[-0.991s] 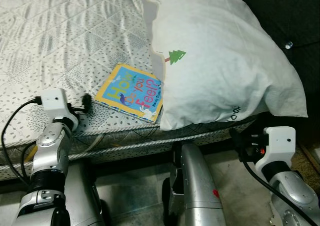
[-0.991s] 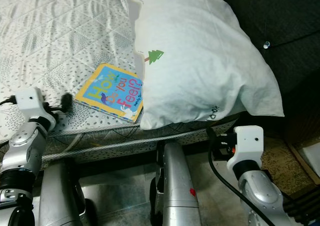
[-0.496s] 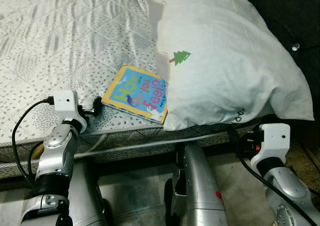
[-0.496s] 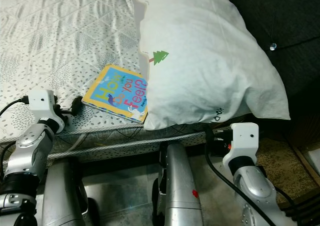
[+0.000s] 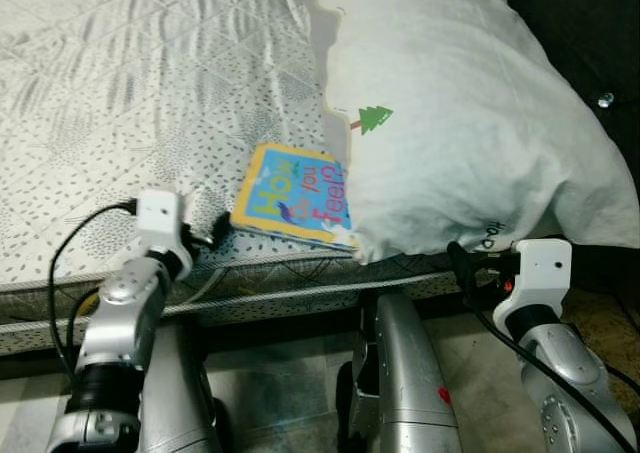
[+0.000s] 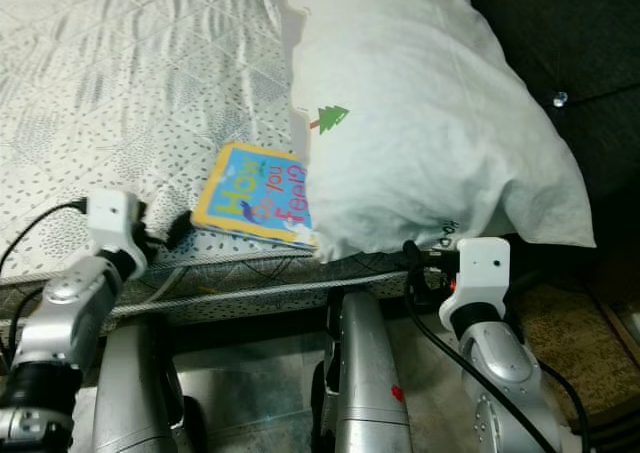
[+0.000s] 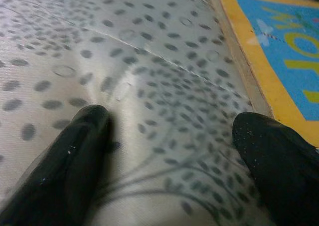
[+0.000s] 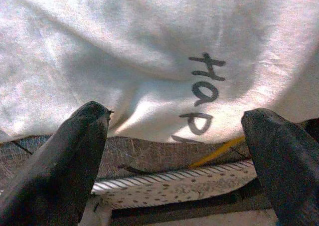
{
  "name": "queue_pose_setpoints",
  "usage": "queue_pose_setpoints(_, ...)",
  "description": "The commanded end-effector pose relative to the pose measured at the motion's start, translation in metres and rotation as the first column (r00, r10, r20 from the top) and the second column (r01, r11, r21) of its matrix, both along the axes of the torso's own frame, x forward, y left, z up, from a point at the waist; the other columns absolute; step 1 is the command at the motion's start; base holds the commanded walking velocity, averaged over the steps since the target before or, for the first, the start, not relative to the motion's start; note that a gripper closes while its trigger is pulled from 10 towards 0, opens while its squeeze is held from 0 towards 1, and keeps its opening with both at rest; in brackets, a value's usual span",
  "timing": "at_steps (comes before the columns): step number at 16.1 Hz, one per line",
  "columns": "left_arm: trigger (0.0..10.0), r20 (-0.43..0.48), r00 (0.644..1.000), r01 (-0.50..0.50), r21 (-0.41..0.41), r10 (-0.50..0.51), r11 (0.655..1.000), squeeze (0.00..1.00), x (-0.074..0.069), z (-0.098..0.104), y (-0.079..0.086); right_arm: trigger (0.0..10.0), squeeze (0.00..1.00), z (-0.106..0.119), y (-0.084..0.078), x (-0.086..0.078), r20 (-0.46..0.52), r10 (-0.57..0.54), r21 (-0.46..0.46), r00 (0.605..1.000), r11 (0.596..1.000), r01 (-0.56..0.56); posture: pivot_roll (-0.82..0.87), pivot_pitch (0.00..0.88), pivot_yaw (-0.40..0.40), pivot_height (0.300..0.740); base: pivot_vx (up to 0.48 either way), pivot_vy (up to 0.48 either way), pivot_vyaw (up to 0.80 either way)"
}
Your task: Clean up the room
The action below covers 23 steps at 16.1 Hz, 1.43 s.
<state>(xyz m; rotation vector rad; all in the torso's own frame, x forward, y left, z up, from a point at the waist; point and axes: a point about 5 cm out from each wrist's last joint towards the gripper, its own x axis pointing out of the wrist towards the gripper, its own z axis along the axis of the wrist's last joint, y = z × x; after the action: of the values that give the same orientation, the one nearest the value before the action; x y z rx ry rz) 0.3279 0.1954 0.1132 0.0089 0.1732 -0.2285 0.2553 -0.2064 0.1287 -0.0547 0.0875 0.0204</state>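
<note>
A children's board book (image 5: 295, 208) with a yellow border and blue cover lies near the bed's front edge, its right side tucked under a large white pillow (image 5: 460, 123). My left gripper (image 5: 217, 233) rests on the spotted sheet just left of the book's corner. It is open, and its fingers (image 7: 65, 171) press into the fabric with the book (image 7: 279, 51) just ahead. My right gripper (image 5: 462, 265) is open below the pillow's front corner, facing the pillow (image 8: 149, 51) with nothing between its fingers.
The quilted mattress (image 5: 120, 93) stretches back and left. Its piped side edge (image 5: 300, 293) runs across in front of me, with a bare floor (image 5: 290, 393) below. A dark tufted headboard (image 5: 590, 33) stands at the right behind the pillow.
The camera has shifted, so the bed sits further right and lower in view. My left gripper has stayed close to the book's corner; the right gripper has come nearer the pillow's underside.
</note>
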Motion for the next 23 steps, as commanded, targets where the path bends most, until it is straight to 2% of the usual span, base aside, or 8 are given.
queue_pose_setpoints(1,10.0,-0.162,0.977,0.136,-0.023,-0.138,0.99,0.0,-0.014,-0.033,-0.031,10.0,0.0,-0.005,-0.002,-0.001,-0.013,-0.016,-0.001,1.0,1.0,0.016,-0.17,0.196,-0.077,0.461,0.0,0.0,0.0)
queue_pose_setpoints(6,10.0,-0.188,0.96,0.205,-0.041,-0.209,0.978,0.0,-0.025,-0.036,-0.051,10.0,0.0,-0.006,0.0,0.005,0.0,-0.016,0.005,1.0,1.0,0.016,-0.15,0.182,-0.071,0.461,0.0,0.0,0.0)
queue_pose_setpoints(9,10.0,-0.207,0.943,0.255,-0.051,-0.261,0.965,0.0,-0.032,-0.036,-0.069,10.0,0.0,-0.006,0.002,0.01,0.014,-0.018,0.01,1.0,1.0,0.018,-0.15,0.174,-0.064,0.461,0.0,0.0,0.0)
queue_pose_setpoints(12,10.0,-0.216,0.935,0.277,-0.055,-0.282,0.959,0.0,-0.038,-0.036,-0.075,10.0,0.0,-0.007,0.002,0.012,0.02,-0.022,0.013,1.0,1.0,0.021,-0.14,0.169,-0.059,0.461,0.0,0.0,0.0)
queue_pose_setpoints(16,10.0,-0.237,0.931,0.275,-0.041,-0.277,0.961,0.0,-0.047,-0.037,-0.073,10.0,0.0,-0.008,0.002,0.013,0.023,-0.024,0.017,0.999,1.0,0.024,-0.14,0.161,-0.052,0.461,0.0,0.0,0.0)
queue_pose_setpoints(17,10.0,-0.243,0.935,0.258,-0.03,-0.257,0.966,0.0,-0.053,-0.038,-0.07,10.0,0.0,-0.008,0.002,0.013,0.025,-0.025,0.017,0.999,1.0,0.024,-0.14,0.161,-0.052,0.461,0.0,0.0,0.0)
queue_pose_setpoints(19,10.0,-0.256,0.945,0.213,0.004,-0.205,0.977,0.0,-0.077,-0.041,-0.057,10.0,0.0,-0.009,0.002,0.015,0.029,-0.026,0.019,0.999,0.999,0.026,-0.12,0.154,-0.047,0.461,0.0,0.0,0.0)
queue_pose_setpoints(23,10.0,-0.275,0.945,0.187,0.018,-0.175,0.982,0.0,-0.101,-0.04,-0.049,10.0,0.0,-0.011,0.007,0.02,0.033,-0.017,0.028,0.999,0.999,0.016,-0.1,0.143,-0.045,0.461,0.0,0.0,0.0)
